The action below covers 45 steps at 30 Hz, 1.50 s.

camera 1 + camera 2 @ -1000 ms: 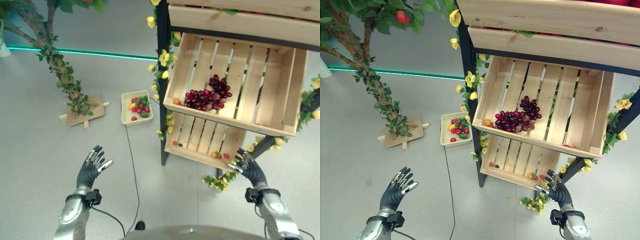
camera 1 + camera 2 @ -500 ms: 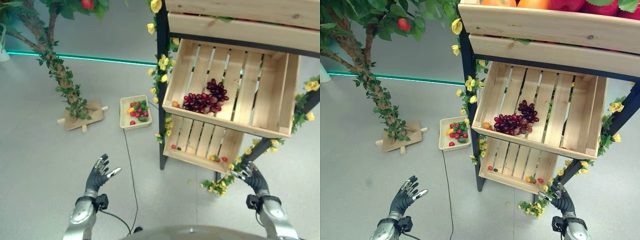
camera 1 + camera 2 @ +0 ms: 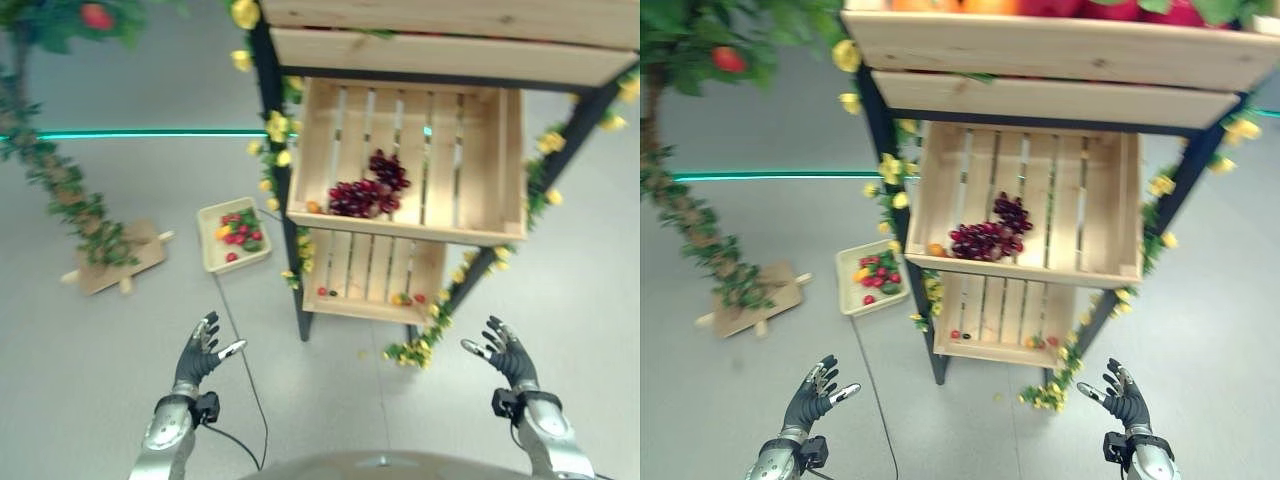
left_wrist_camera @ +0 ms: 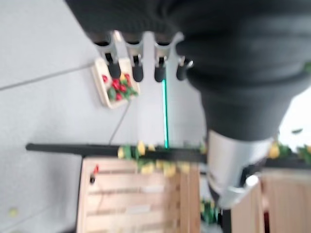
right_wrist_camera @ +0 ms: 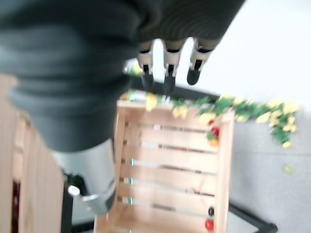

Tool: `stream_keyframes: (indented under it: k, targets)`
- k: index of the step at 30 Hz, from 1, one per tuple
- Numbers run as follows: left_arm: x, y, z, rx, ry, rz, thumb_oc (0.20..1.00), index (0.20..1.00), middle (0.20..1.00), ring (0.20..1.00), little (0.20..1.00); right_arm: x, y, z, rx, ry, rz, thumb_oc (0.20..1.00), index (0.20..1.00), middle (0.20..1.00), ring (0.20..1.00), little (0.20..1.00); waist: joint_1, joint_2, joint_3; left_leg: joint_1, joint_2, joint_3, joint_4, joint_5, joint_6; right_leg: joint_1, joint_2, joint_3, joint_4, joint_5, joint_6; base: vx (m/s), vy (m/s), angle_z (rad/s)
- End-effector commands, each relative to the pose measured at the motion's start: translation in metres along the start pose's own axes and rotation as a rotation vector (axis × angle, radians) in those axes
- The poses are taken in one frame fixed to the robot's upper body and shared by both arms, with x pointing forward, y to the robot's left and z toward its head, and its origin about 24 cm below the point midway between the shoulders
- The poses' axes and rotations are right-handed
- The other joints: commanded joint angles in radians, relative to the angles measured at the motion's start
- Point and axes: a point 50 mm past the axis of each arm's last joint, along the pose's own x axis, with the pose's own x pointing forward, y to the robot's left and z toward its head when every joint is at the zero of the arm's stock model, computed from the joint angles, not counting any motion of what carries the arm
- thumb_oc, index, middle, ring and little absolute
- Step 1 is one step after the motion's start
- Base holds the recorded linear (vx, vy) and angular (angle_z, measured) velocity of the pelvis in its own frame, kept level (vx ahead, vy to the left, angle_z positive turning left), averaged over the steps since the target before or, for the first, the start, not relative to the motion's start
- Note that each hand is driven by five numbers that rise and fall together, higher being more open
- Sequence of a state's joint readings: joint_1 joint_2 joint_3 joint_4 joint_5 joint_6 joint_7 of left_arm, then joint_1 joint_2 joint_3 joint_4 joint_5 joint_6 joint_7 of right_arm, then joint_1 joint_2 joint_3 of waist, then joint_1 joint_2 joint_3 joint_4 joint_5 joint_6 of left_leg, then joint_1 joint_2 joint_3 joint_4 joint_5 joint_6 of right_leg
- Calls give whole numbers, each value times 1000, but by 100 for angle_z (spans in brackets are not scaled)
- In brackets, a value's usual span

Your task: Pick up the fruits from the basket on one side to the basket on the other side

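A cream tray of small red, orange and green fruits lies on the floor left of the rack. The rack's middle wooden crate holds a bunch of dark red grapes and a small orange fruit at its front left. The low crate under it has a few small red and orange fruits along its front edge. My left hand hovers over the floor in front of the tray, open and empty. Right of the rack's foot, my right hand is also open and empty, well short of the crates.
A black-framed rack with yellow flower garlands carries the crates, and a top crate holds large fruits. A fake tree on a wooden foot stands at the left. Grey floor lies between my hands.
The whole picture has shifted, so the camera moved and the rack now sits nearer the middle. My right hand is farther from the low crate's corner. Both hands stay open and empty.
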<state>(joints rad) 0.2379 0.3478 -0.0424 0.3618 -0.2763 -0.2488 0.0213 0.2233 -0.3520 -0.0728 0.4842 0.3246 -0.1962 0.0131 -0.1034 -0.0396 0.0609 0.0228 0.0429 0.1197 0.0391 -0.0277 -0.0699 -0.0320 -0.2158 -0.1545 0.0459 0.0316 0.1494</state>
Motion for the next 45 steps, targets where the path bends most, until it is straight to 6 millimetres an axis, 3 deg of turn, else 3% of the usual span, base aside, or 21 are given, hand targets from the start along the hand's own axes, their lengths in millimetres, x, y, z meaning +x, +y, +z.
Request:
stream_keyframes:
  k: [1, 2, 3, 4, 5, 7, 8, 9, 11, 15, 23, 25, 27, 28, 30, 31, 33, 36, 39, 42, 45]
  targets:
    - [9, 14, 43, 111, -217, 33, 1000, 1000, 1000, 1000, 1000, 10, 5, 34, -2, -163, 17, 1000, 1000, 1000, 1000, 1000, -18, -28, 43, -45, -55, 15, 169, -154, 73, -152, -27, 61, 8, 117, 48, -255, 82, -122]
    - [7, 21, 55, 145, -267, 38, 1000, 1000, 1000, 1000, 1000, 12, 7, 41, -6, -196, 19, 1000, 1000, 1000, 1000, 1000, -41, -16, 63, -60, -32, 102, 144, -125, 81, -224, -21, 100, -9, 136, 59, -255, 82, -117]
    - [7, 21, 55, 145, -267, 38, 1000, 1000, 1000, 1000, 1000, 11, 7, 41, -6, -196, 19, 1000, 1000, 1000, 1000, 1000, -40, -17, 62, -61, -33, 103, 143, -124, 81, -227, -22, 101, -9, 136, 59, -450, 126, -157]
    - [7, 25, 60, 163, -286, 51, 1000, 1000, 1000, 1000, 1000, 11, 8, 47, -3, -225, 19, 1000, 1000, 1000, 1000, 1000, -16, 5, 67, -67, -4, 166, 123, -101, 84, -209, -41, -13, 45, 73, 38, -194, 43, -157]
    - [7, 24, 60, 163, -286, 51, 1000, 1000, 1000, 1000, 1000, 11, 8, 47, -3, -225, 18, 1000, 1000, 1000, 1000, 1000, -16, 6, 68, -65, -4, 166, 123, -102, 84, -208, -40, -13, 46, 72, 38, -276, 46, -192]
    - [7, 27, 62, 135, -299, 85, 1000, 1000, 1000, 1000, 1000, 12, 7, 52, -17, -246, -2, 1000, 1000, 1000, 1000, 1000, 39, 29, 47, -61, 40, 258, 68, -72, 69, -124, -103, -237, 130, -12, 18, -250, -34, -140]
    - [7, 26, 62, 135, -299, 84, 1000, 1000, 1000, 1000, 1000, 12, 7, 52, -18, -246, -2, 1000, 1000, 1000, 1000, 1000, 40, 29, 49, -58, 39, 259, 65, -71, 68, -124, -104, -236, 134, -15, 18, -314, -125, -164]
    - [6, 27, 66, 120, -324, 100, 1000, 1000, 1000, 1000, 1000, 15, 7, 61, -41, -278, -11, 1000, 1000, 1000, 1000, 1000, 79, 29, 28, -66, 65, 335, 61, -56, 65, -63, -157, -372, 172, -22, 19, -141, -88, -137]
    - [5, 26, 71, 137, -351, 102, 1000, 1000, 1000, 1000, 1000, 17, 7, 71, -61, -313, -12, 1000, 1000, 1000, 1000, 1000, 90, 16, 15, -67, 79, 386, 77, -54, 58, -14, -164, -409, 147, -1, 36, -120, -167, -124]
    - [5, 25, 78, 119, -393, 112, 1000, 1000, 1000, 1000, 1000, 14, 0, 80, -60, -356, -33, 1000, 1000, 1000, 1000, 1000, 57, -1, 13, -62, 154, 437, 106, -36, 23, -42, -78, -327, 81, -41, 22, -23, -342, -130]
    - [14, 6, 91, 54, -446, 59, 1000, 1000, 1000, 1000, 1000, 9, -26, 84, -33, -378, -130, 1000, 1000, 1000, 1000, 1000, -35, 22, 27, -38, 308, 478, 191, 25, -49, -62, 79, -203, 75, -125, -53, 48, -355, -76]
    - [18, 0, 95, 42, -462, 49, 1000, 1000, 1000, 1000, 1000, 8, -29, 86, -32, -389, -144, 1000, 1000, 1000, 1000, 1000, -37, 26, 39, -50, 365, 414, 297, 111, -91, -37, 143, -153, 41, -138, -84, 158, -351, -91]
    - [16, -6, 102, 44, -496, 36, 1000, 1000, 1000, 1000, 1000, 10, -26, 92, -39, -407, -124, 1000, 1000, 1000, 1000, 1000, 1, 2, 56, -106, 229, 158, 389, 67, -28, -30, 184, -54, 22, -126, -122, 75, -283, -164]
    - [16, -6, 102, 45, -495, 36, 1000, 1000, 1000, 1000, 1000, 9, -26, 92, -39, -407, -124, 1000, 1000, 1000, 1000, 1000, 0, 2, 55, -109, 228, 157, 393, 64, -26, -31, 183, -55, 23, -127, -120, 6, -123, -199]
    - [16, -7, 102, 45, -496, 36, 1000, 1000, 1000, 1000, 1000, 9, -23, 87, -29, -392, -114, 1000, 1000, 1000, 1000, 1000, 22, -17, 56, -180, 125, 69, 385, 3, 3, -7, 196, 1, 10, -125, -120, 143, -151, -114]
    - [15, -6, 102, 59, -499, 39, 1000, 1000, 1000, 1000, 1000, 8, -25, 82, -27, -376, -118, 1000, 1000, 1000, 1000, 1000, 23, -18, 57, -201, 114, 35, 350, -16, 10, 6, 207, 25, 11, -134, -117, 273, -102, -74]
    - [16, -6, 103, 70, -504, 35, 1000, 1000, 1000, 1000, 1000, 4, -27, 77, -42, -358, -123, 1000, 1000, 1000, 1000, 1000, 27, -19, 57, -219, 91, -20, 257, -2, 10, 17, 214, 60, 17, -139, -115, 217, -10, -91]
    - [14, -3, 110, 95, -539, 51, 1000, 1000, 1000, 1000, 1000, 3, -27, 71, -93, -334, -109, 1000, 1000, 1000, 1000, 1000, 76, -10, 77, -288, -53, -338, 76, 111, -16, 61, 288, 225, 9, -150, -120, 271, -18, -144]
    - [15, -1, 117, 102, -568, 64, 1000, 1000, 1000, 1000, 1000, 7, -22, 76, -109, -345, -83, 1000, 1000, 1000, 1000, 1000, 99, -4, 75, -318, -98, -486, 57, 150, -35, 73, 332, 355, 14, -154, -116, 131, 28, -143]
    - [14, -3, 115, 78, -562, 44, 1000, 1000, 1000, 1000, 1000, 6, -16, 74, -121, -330, -31, 1000, 1000, 1000, 1000, 1000, 102, -3, 62, -268, -114, -525, 101, 105, -20, 74, 324, 447, 25, -158, -83, 134, 188, -208]
    - [14, -10, 114, 66, -556, 3, 1000, 1000, 1000, 1000, 1000, 4, -19, 68, -128, -302, -32, 1000, 1000, 1000, 1000, 1000, 92, 2, 43, -245, -103, -472, 91, 90, -8, 69, 297, 484, 25, -153, -52, 132, 272, -157]
